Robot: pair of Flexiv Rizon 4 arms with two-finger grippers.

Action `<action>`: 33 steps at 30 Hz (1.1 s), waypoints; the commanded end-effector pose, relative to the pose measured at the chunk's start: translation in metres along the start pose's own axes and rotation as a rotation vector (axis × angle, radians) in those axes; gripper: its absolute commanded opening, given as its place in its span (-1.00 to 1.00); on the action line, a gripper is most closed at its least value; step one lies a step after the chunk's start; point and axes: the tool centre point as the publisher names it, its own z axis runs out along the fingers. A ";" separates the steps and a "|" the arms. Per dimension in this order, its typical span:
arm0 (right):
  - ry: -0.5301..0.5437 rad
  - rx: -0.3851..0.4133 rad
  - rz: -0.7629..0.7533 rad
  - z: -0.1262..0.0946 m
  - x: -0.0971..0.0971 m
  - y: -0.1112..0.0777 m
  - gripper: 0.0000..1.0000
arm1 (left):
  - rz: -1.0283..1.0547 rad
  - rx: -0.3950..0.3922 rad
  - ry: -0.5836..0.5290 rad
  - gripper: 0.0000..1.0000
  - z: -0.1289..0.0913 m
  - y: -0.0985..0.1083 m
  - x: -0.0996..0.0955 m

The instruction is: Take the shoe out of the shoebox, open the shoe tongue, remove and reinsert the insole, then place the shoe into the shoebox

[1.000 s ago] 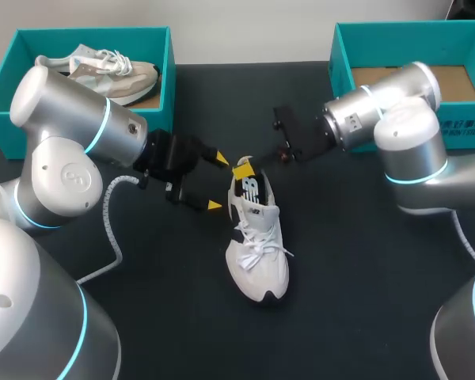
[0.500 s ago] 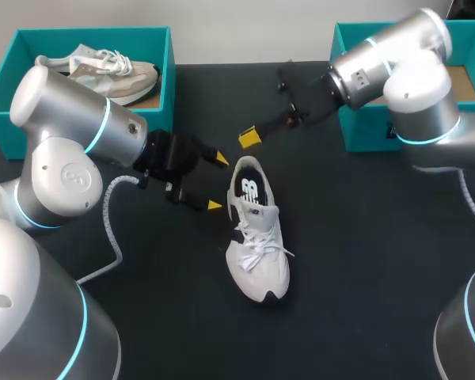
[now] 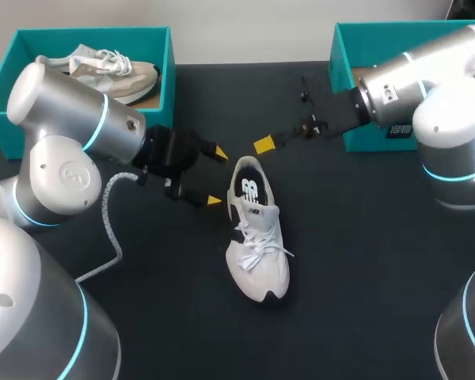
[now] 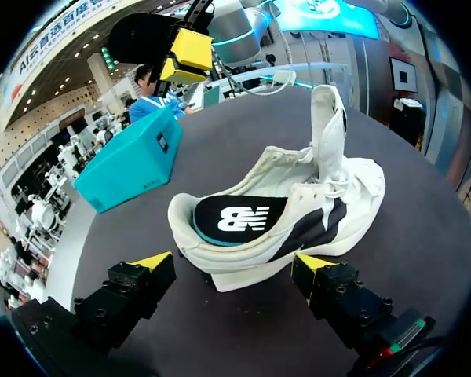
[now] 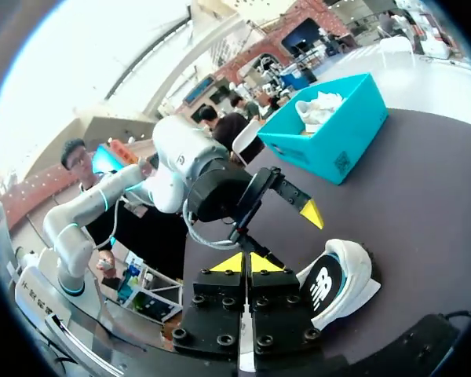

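Head view: A white shoe (image 3: 257, 237) is shown standing on its sole on the dark counter (image 3: 364, 277), out of either box. The left pincer (image 3: 216, 176) is held wide just beside the heel. The right pincer (image 3: 263, 145) is raised beyond the heel, near the right shoebox (image 3: 337, 55). A second shoe (image 3: 95, 70) is seen in the left shoebox (image 3: 171, 79).

Left wrist view: The heel is framed by the spread fingers, and no contact can be made out. The tongue (image 4: 326, 118) is stood up, and the insole (image 4: 239, 220) is seen lying flat inside.

Right wrist view: The yellow tips are pressed together with nothing held between them, and the shoe is seen ahead and below.

The tongue step is judged done and the insole step to be in hand. Whether the insole has already been out cannot be told. Next, the shoe would need steadying at the heel, and the insole edge pinching from above.
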 end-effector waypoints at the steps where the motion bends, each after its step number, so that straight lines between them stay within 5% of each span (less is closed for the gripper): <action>1: -0.193 -0.014 0.020 -0.003 0.015 -0.005 -1.00 | 0.034 -0.019 0.030 1.00 -0.036 -0.013 0.003; 16: -0.193 -0.014 0.020 -0.003 0.015 -0.005 -1.00 | 0.132 -0.048 0.092 1.00 -0.111 -0.003 -0.019; 25: -0.552 0.018 0.225 0.013 -0.001 -0.008 -1.00 | 0.149 -0.038 0.096 1.00 -0.137 0.003 -0.029; 33: -0.717 0.028 0.336 0.020 -0.008 -0.019 -1.00 | 0.160 -0.017 0.114 1.00 -0.149 0.002 -0.034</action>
